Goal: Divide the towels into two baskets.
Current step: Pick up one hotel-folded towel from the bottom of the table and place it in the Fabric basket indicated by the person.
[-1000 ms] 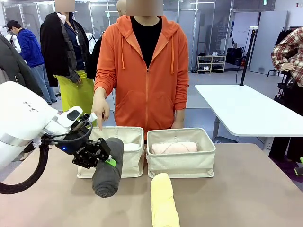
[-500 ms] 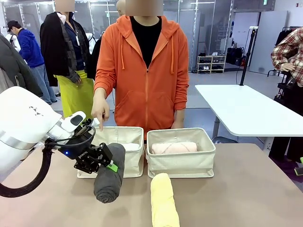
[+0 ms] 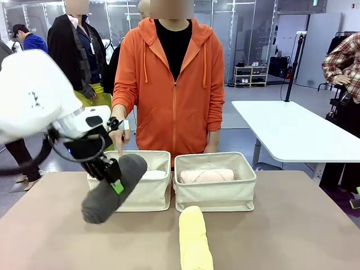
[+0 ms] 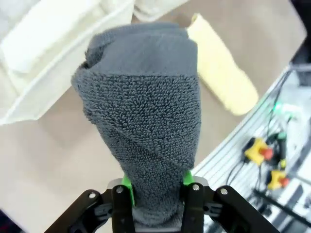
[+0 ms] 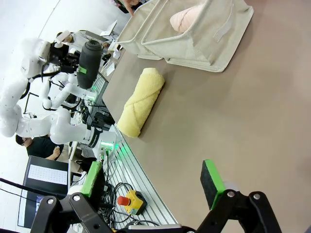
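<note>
- Front view: left gripper (image 3: 114, 179) closed partway around the middle of the dark grey towel (image 3: 104, 197), up off the table (image 3: 292, 225).
- Tilted roll: top end at about 1 o'clock, over the near rim of the left basket (image 3: 152, 198); low end at about 7 o'clock, out in front of that basket.
- Peeking out inside the left basket, at 3 o'clock from the grey roll's top end: a bit of the white towel (image 3: 153, 175).
- Lying flat inside the right basket (image 3: 216, 197): the pale pink towel (image 3: 206, 175).
- Right basket just beside the left basket, at its 3 o'clock.
- Flat on the table at 6 o'clock from the right basket's near left corner: the pale yellow towel (image 3: 194, 239), close to the basket, its long way running toward the camera.
- At 12 o'clock from the left basket: the person's hand (image 3: 120, 134), one finger pointing down above the far rim.
- Left wrist view: green pads (image 4: 128, 187) pressed on both sides of the dark grey towel (image 4: 146, 97), roll reaching up to 12 o'clock; pale yellow towel (image 4: 223, 73) on the table at 2 o'clock; white towel (image 4: 43, 36) in its basket at 10 o'clock.
- Right wrist view: right gripper (image 5: 151, 177) spread wide open, holding nothing, above the table; pale yellow towel (image 5: 141, 102) at 12 o'clock; pale pink towel (image 5: 192, 17) in its basket at 1 o'clock.
</note>
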Robot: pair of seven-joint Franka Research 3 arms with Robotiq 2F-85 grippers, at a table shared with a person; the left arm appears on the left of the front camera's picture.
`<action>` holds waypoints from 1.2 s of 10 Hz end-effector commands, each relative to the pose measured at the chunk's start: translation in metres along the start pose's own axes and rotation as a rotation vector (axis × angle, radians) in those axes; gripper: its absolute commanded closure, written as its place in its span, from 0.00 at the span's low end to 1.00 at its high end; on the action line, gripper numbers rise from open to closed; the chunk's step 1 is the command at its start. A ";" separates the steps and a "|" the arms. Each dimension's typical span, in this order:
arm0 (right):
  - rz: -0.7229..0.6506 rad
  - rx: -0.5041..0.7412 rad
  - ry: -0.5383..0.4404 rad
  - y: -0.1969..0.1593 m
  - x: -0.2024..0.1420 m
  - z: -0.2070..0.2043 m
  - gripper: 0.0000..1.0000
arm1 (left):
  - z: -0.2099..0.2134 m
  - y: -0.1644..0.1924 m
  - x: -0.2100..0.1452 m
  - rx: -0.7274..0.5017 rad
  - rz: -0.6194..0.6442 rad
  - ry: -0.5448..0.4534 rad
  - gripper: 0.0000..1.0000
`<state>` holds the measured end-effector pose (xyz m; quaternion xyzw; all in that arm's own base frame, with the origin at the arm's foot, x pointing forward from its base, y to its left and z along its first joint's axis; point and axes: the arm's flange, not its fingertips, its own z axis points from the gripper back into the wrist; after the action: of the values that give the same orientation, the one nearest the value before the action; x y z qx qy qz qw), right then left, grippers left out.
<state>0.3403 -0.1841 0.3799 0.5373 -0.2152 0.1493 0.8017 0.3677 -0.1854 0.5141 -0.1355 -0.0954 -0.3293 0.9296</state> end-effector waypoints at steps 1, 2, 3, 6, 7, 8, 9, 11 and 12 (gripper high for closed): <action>-0.009 -0.005 0.009 0.004 0.000 0.003 0.00 | 0.022 0.010 0.044 0.044 -0.175 0.117 0.59; -0.009 -0.005 0.009 0.004 0.000 0.003 0.00 | 0.029 0.012 0.065 0.104 -0.277 0.141 0.59; -0.009 -0.005 0.009 0.004 0.000 0.003 0.00 | 0.030 0.015 0.088 0.225 -0.374 0.186 0.59; -0.009 -0.005 0.009 0.004 0.000 0.003 0.00 | 0.013 0.029 0.142 0.349 -0.692 0.303 0.59; -0.009 -0.005 0.009 0.004 0.000 0.003 0.00 | 0.007 0.039 0.155 0.366 -0.746 0.312 0.59; -0.009 -0.005 0.009 0.004 0.000 0.003 0.00 | 0.000 0.052 0.167 0.347 -0.759 0.322 0.59; -0.009 -0.005 0.009 0.004 0.000 0.003 0.00 | -0.009 0.066 0.179 0.337 -0.773 0.335 0.59; -0.009 -0.005 0.009 0.004 0.000 0.003 0.00 | -0.030 0.088 0.198 0.274 -0.830 0.290 0.59; -0.009 -0.005 0.009 0.004 0.000 0.003 0.00 | -0.044 0.096 0.200 0.226 -0.860 0.274 0.59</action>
<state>0.3405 -0.1842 0.3801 0.5371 -0.2151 0.1495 0.8018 0.5781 -0.2445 0.5077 0.0934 -0.0414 -0.6681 0.7370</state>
